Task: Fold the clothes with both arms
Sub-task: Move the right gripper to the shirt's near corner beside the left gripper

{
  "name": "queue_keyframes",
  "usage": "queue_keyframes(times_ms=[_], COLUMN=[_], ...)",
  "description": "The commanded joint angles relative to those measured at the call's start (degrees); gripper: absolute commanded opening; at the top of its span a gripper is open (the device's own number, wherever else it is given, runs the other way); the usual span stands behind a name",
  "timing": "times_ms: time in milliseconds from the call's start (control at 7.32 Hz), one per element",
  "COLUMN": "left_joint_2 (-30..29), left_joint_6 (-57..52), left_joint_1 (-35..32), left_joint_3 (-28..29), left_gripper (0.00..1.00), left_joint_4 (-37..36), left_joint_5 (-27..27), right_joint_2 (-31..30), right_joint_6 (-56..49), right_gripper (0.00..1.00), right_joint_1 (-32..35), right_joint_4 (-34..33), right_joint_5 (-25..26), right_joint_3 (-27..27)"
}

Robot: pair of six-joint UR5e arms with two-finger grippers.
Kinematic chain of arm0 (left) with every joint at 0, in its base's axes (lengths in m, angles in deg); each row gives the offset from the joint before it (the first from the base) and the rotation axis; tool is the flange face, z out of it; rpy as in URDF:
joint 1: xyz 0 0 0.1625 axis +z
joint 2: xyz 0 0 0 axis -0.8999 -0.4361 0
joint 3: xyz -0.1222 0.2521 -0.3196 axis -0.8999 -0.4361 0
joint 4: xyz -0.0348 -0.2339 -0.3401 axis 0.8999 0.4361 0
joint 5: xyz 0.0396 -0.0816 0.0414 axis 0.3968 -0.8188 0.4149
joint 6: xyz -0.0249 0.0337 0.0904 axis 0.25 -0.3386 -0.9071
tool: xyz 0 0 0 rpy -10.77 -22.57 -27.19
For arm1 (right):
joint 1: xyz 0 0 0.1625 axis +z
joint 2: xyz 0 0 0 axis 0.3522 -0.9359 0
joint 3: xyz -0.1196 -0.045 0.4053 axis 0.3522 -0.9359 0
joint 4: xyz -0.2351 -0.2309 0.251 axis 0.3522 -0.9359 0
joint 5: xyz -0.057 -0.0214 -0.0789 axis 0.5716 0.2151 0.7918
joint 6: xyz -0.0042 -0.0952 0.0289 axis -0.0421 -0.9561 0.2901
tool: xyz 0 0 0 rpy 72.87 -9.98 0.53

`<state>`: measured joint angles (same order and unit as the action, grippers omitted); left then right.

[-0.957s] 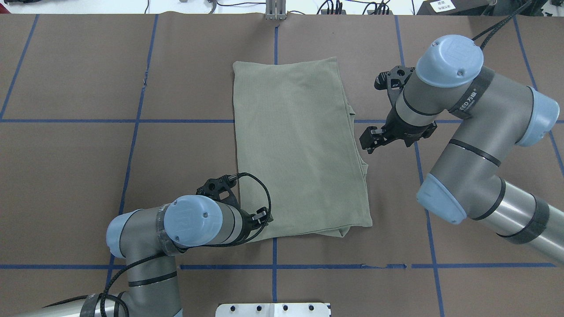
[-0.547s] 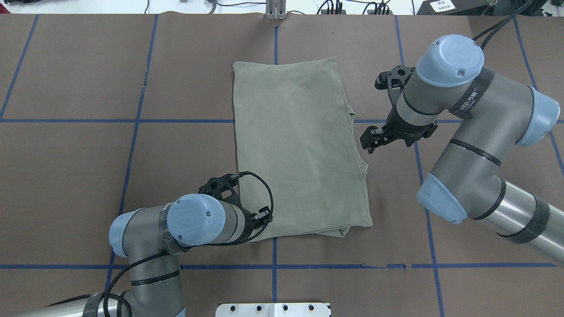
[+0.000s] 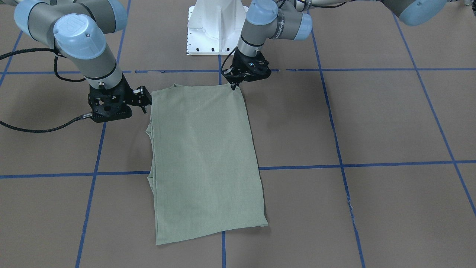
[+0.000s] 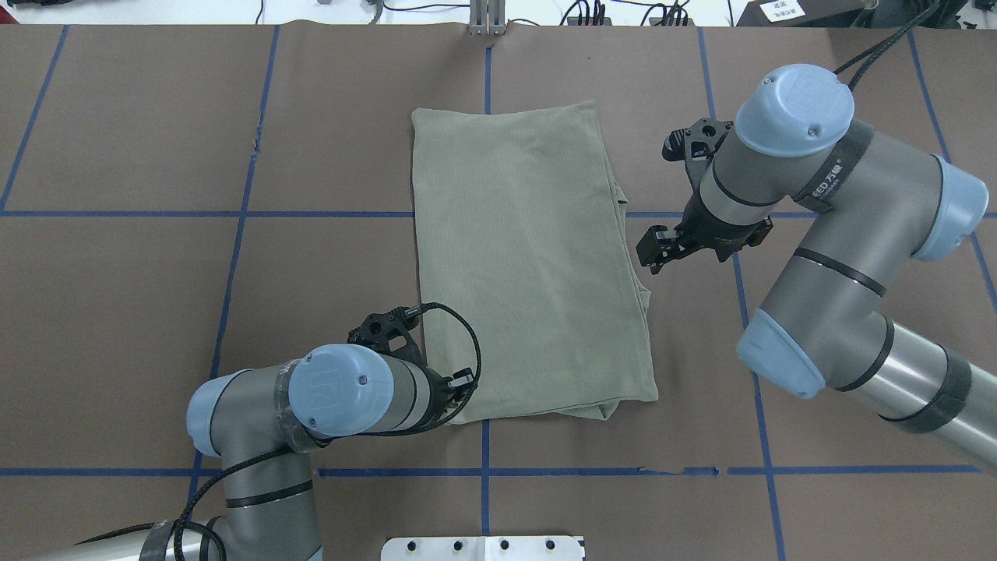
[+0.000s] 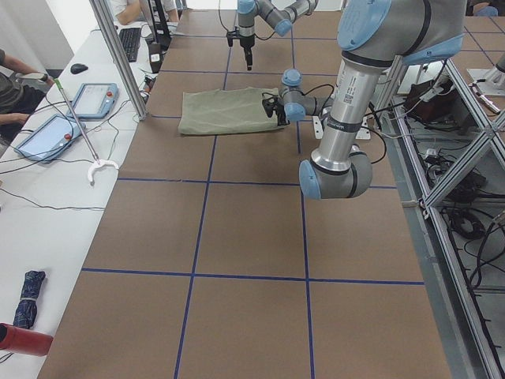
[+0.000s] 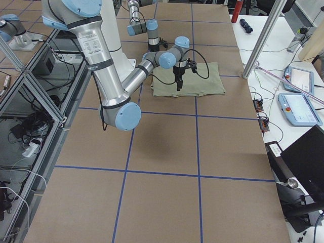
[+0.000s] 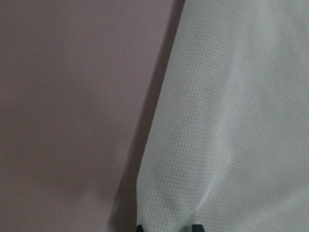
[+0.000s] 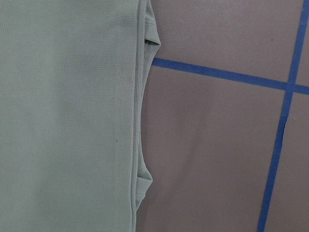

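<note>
Lying flat on the brown worktop (image 4: pixel 156 312), the sage-green shirt (image 4: pixel 530 265) is folded into a long rectangle. The left tool (image 3: pixel 233 86) sits at the shirt's corner on the left arm's side, fingers pinched together on the fabric edge. The right tool (image 4: pixel 650 251) hangs just beside the shirt's opposite long edge, fingers apart, clear of the cloth.
</note>
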<state>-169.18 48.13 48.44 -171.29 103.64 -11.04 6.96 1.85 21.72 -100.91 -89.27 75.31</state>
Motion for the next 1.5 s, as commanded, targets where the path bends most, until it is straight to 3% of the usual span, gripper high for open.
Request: queue_keyframes(times_ms=[0,410,820,1367], left_joint_2=[0.3,2.3,2.3,1.7], left_joint_6=[-0.7,-1.0,-1.0,-1.0], left_joint_1=[-0.1,0.1,0.1,0.2], left_joint_3=[-1.2,-4.3,-5.3,-5.3], left_gripper=[0.00,0.00,0.00,0.00], left_joint_4=[-0.1,-0.2,-0.3,-0.2], left_joint_5=[0.0,-0.2,-0.4,-0.5], right_joint_2=[0.2,0.8,0.0,-1.0], right_joint_6=[8.4,26.2,42.2,54.7], right_gripper=[1.00,1.00,1.00,1.00], right_joint_1=[-2.2,-9.6,-19.9,-21.8], right_joint_4=[0.2,1.7,5.9,6.3], right_joint_5=[0.2,1.9,10.4,10.8], right_joint_3=[0.4,2.8,3.4,1.1])
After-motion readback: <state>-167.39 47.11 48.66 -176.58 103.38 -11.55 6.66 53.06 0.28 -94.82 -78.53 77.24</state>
